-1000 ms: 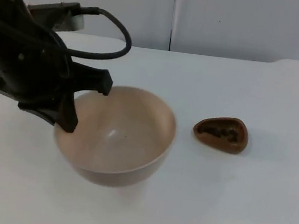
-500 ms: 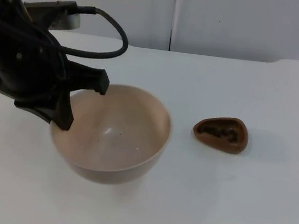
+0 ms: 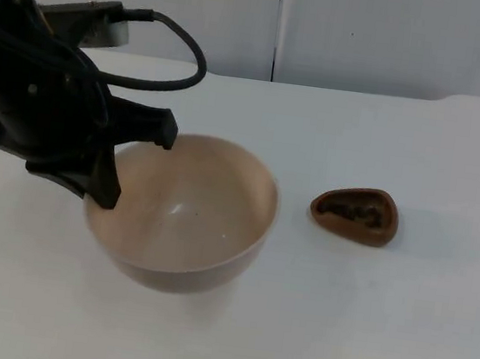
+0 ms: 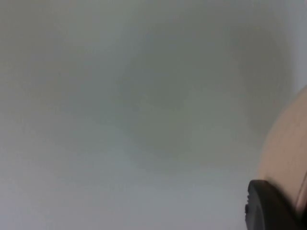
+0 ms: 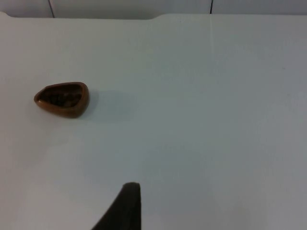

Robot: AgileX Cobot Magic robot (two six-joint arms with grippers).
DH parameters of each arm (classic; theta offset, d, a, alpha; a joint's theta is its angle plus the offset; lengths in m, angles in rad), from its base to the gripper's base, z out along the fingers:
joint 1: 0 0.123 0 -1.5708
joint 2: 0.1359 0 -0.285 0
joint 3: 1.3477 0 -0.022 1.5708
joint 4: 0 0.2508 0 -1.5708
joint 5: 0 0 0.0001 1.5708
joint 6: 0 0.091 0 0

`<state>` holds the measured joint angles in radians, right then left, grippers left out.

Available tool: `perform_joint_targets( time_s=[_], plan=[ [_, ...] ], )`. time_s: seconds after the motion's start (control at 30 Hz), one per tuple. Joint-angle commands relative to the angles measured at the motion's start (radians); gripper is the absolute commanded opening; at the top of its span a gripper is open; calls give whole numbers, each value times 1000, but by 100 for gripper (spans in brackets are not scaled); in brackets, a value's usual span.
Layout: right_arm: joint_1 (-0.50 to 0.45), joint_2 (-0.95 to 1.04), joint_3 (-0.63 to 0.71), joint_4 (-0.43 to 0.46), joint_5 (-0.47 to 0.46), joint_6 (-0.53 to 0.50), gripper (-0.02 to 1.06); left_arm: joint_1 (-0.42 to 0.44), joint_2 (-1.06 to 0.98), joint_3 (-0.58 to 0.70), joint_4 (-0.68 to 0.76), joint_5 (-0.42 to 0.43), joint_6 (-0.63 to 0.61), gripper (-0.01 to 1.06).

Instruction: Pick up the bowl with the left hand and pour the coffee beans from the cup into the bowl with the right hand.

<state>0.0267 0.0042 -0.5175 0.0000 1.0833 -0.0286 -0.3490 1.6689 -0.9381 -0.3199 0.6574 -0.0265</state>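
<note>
So the left tool (image 3: 115,164) is clamped onto the near-left rim of the big beige bowl (image 3: 187,217), one finger inside the wall and one outside, and it's got a proper grip. The bowl looks lifted a bit off the white surface (image 3: 363,317), there's a soft shadow under its base, and it's tipped slightly so you can look right into it. Inside there's pretty much nothing, just a speck or two.

From the left arm's own camera you get the bowl's beige wall (image 4: 285,158) right up against a black fingertip (image 4: 268,206), with the pale surface behind it.

The cup (image 3: 355,215) is a small brown thing, kind of teardrop shaped, sitting on the surface well to the right of the bowl, not touching it. You can see the dark coffee beans (image 3: 352,211) inside it. The right arm's camera catches the same cup (image 5: 62,98) sitting on its own, well away from that arm's black fingertip (image 5: 125,208). The right tool is hanging back from the cup; can't tell whether its fingers are open or closed. Grey partition wall (image 3: 397,41) runs along the back.
</note>
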Motion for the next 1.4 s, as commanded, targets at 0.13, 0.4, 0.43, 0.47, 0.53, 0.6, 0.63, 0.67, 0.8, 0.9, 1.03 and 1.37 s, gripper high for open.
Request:
perform_joint_targets(
  time_s=[0.13, 0.4, 0.43, 0.47, 0.53, 0.6, 0.63, 0.67, 0.8, 0.9, 1.03, 1.37],
  plan=[
    [-2, -4, 2, 0, -5, -6, 105, 2, -12, -5, -99, -26, 0, 0],
    [-2, -4, 2, 0, -7, -6, 105, 2, -12, -5, -56, -55, 2, 0],
    [-2, -4, 2, 0, -10, -6, 105, 2, -12, -5, -56, -57, 2, 0],
    [-2, -4, 0, 0, -11, -6, 105, 2, -12, -5, -56, -59, -2, 0],
    [-2, 40, -21, 6, -26, -6, 105, 2, -12, -5, -53, -61, -9, 0],
    [-2, 66, -40, 6, -35, -6, 105, 2, -12, -5, -51, -61, -14, 0],
    [-2, 104, -60, 6, -46, -6, 105, 2, -12, -5, -46, -61, -22, 0],
    [-2, 147, -86, 6, -58, -6, 105, 2, -12, -5, -35, -64, -37, 0],
    [-2, 290, -159, 9, -90, -6, 105, 2, -12, -5, -24, -69, -50, 0],
    [-2, 447, -230, 9, -115, -6, 105, 2, -12, -5, -27, -69, -50, 0],
    [-2, 625, -318, 40, -141, -10, 105, 2, -12, -5, -36, -69, -50, 0],
    [-2, 972, -497, 169, -150, -55, 105, 2, -12, -5, -47, -61, -50, 0]
  ],
)
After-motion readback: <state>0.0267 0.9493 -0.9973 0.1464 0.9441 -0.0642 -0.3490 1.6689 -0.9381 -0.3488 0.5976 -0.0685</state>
